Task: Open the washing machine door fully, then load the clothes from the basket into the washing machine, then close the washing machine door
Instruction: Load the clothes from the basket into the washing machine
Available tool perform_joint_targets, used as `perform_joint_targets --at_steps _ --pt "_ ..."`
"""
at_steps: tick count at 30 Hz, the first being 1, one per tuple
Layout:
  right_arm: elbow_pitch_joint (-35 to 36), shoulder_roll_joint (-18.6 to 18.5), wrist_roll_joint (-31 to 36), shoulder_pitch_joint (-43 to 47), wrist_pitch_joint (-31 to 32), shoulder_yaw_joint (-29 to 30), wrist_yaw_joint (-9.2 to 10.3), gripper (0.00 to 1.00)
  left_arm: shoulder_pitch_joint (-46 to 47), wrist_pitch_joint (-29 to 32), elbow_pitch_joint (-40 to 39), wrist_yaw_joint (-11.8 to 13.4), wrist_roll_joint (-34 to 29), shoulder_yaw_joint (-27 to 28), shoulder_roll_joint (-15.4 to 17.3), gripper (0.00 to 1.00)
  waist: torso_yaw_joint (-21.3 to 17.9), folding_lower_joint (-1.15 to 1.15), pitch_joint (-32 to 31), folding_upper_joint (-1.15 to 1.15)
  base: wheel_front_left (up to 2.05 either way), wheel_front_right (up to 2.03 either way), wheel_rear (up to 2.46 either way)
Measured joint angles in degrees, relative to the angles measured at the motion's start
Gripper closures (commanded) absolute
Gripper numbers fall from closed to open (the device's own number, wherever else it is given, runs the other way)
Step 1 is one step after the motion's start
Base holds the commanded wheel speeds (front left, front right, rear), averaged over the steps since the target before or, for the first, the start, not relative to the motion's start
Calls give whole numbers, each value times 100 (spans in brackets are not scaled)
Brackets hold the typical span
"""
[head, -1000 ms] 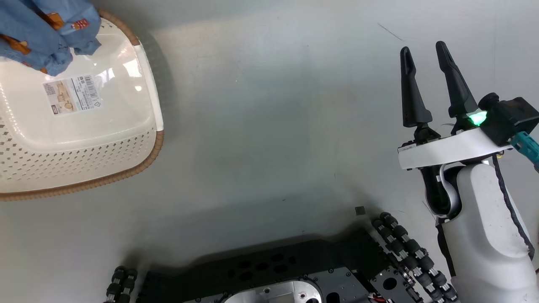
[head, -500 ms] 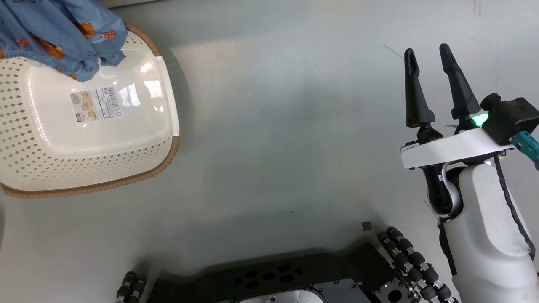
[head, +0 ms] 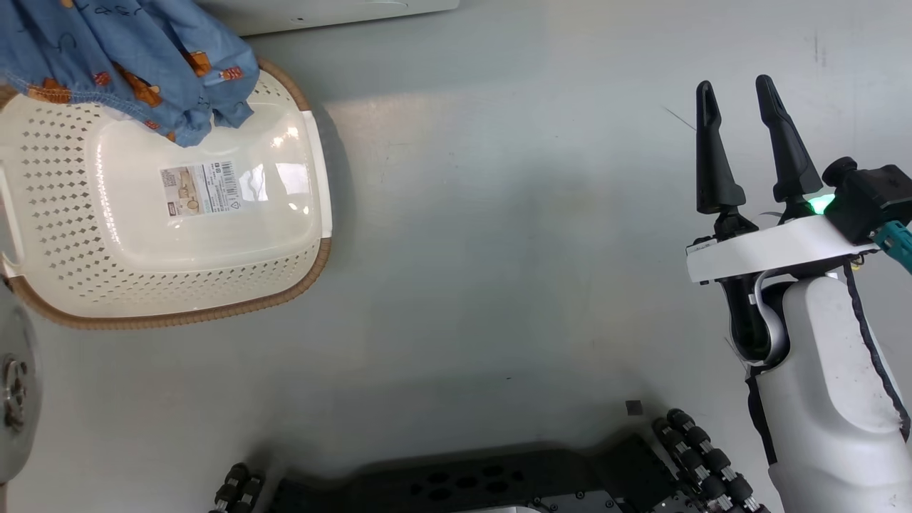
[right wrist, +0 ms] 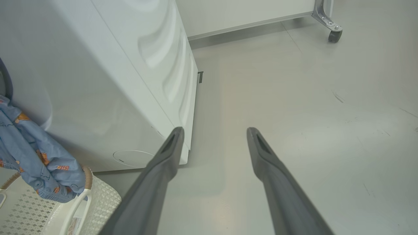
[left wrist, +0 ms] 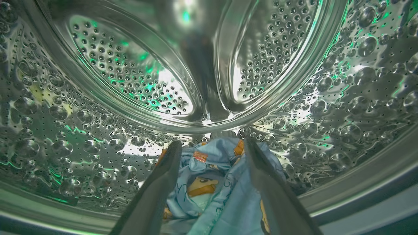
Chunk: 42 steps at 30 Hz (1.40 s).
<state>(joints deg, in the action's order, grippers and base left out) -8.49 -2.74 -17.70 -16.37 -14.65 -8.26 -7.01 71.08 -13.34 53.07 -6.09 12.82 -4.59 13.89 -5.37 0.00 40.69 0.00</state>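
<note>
My left gripper is open inside the washing machine's steel drum. Light blue clothes with orange animals lie loose between its fingers on the drum floor. More of the clothes hang down over the far left corner of the cream basket, whose label sticker shows on its bottom. From the right wrist, the clothes drape against the white washing machine above the basket. My right gripper is open and empty over bare floor, far right of the basket. The door is out of view.
The machine's white base runs along the head view's top edge. My dark wheeled base fills the bottom edge. A grey round part sits at the left edge. A white cabinet's caster stands far behind the machine.
The head camera has turned, so the basket and clothes have slid right and down in the picture, and the machine's base has come into view. The right gripper stays open.
</note>
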Motion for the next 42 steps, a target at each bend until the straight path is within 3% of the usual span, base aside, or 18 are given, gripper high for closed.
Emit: perform_joint_targets --at_steps 18,42 --pt "-16 -1 1 1 0 34 0 0 -1022 -119 -632 -4 202 261 -55 0 138 0 -166 0 0 0 0" --pt "-11 -7 31 16 0 -10 0 0 -3067 -136 -3137 69 366 1129 -240 0 235 0 -218 0 0 0 0"
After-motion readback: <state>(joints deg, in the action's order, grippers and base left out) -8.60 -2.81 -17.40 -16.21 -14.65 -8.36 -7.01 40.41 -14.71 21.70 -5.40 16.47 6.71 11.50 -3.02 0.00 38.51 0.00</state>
